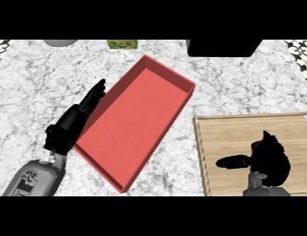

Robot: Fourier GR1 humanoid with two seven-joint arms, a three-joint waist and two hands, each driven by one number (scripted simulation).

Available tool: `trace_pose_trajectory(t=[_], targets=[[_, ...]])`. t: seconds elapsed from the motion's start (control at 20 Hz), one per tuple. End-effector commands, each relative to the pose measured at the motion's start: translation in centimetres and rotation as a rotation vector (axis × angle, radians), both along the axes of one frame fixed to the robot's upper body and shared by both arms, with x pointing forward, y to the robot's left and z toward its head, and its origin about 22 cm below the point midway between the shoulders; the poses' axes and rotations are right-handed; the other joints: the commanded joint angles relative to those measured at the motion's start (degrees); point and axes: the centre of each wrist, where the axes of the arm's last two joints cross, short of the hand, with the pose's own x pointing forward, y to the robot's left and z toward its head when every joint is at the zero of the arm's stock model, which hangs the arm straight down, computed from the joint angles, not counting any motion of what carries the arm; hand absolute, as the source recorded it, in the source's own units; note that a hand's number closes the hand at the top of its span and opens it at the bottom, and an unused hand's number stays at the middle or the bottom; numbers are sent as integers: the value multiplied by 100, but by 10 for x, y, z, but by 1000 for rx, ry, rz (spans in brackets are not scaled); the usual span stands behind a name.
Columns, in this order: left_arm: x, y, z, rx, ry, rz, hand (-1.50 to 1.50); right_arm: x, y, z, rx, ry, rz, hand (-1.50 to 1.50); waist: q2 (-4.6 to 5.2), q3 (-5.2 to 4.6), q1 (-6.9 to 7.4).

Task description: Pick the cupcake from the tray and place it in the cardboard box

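A wooden tray (217,138) with a low rim lies at the right on the marble counter. My right hand (273,161) hovers over its near half, its fingers bent downward and its thumb spread out to the left. I see no cupcake; the hand hides whatever is under it. A red shallow box (138,124) lies diagonally in the middle of the counter, with nothing showing inside. My left hand (71,124) rests along the box's left outer wall, fingers straight and pointing up and away.
At the counter's far edge stand a grey round object (60,43), a small green and yellow packet (123,44) and a large black block (224,48). Patterned tiles show at both upper corners.
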Motion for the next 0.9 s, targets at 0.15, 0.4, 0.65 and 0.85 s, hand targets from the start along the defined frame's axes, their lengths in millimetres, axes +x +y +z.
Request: trace_pose_trajectory(t=[0.15,0.4,0.65,0.85], targets=[[0,4,-15,-6,1,-3,0,1,-7,-9,-9,88,-32,150,66,70,-12],[-17,4,-10,-3,18,-32,0,9,-3,-19,-119,70,-17,150,63,71,37],[-2,-18,-4,2,0,-77,0,2,66,6,-157,-59,778,150,80,71,464],[-3,-35,-1,-10,-12,-157,0,-18,130,28,-168,-178,1393,150,83,70,1161]])
